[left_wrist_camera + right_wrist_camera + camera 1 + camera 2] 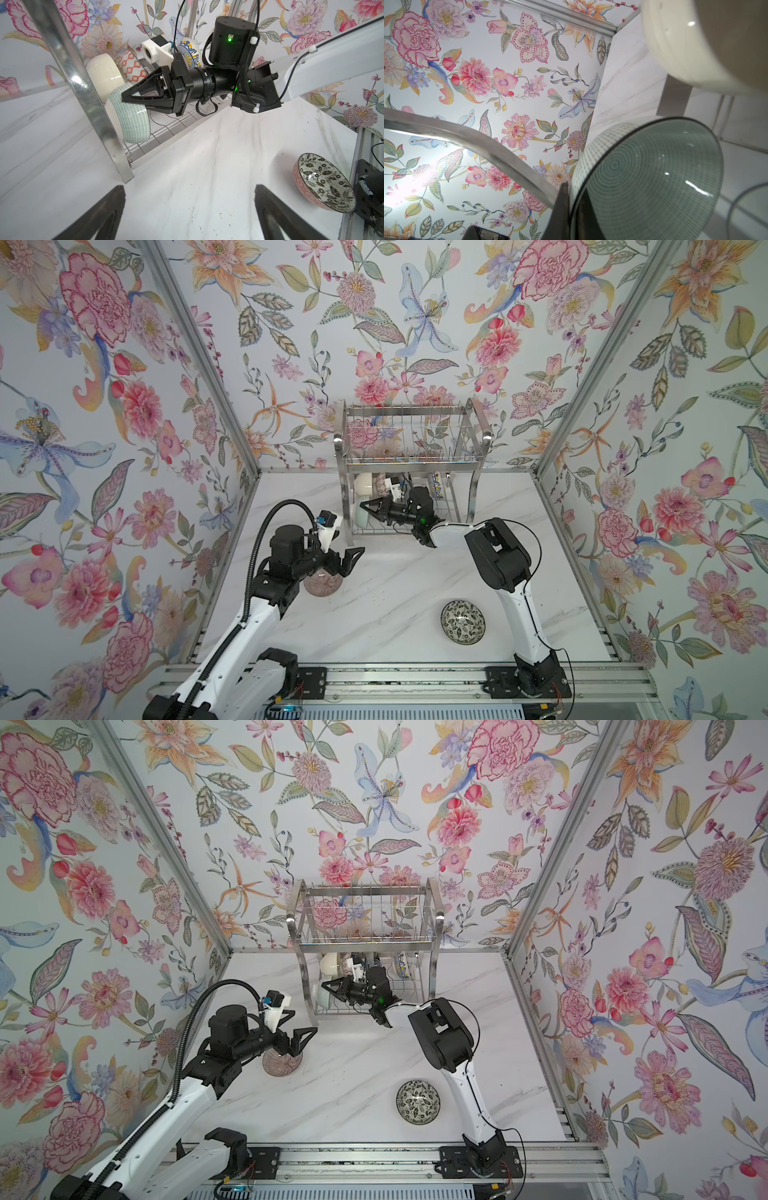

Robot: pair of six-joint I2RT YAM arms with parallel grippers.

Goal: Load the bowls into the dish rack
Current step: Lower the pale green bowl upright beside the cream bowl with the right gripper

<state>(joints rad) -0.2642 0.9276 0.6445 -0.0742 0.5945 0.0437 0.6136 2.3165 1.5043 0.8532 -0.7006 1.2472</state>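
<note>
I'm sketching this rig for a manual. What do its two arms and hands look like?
The left arm and right arm share glossy white links and bulky black joint housings. The left hand and right hand are matte black, each with two triangular, open-framed fingers. A black ribbed hose loops along the left arm; thin black wires and small green lights mark the right.

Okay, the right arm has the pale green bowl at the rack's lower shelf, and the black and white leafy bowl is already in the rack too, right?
Not quite. The black and white leafy bowl lies on the table, apart from the dish rack, as both top views show. The right gripper does hold the pale green bowl at the lower shelf.
</note>
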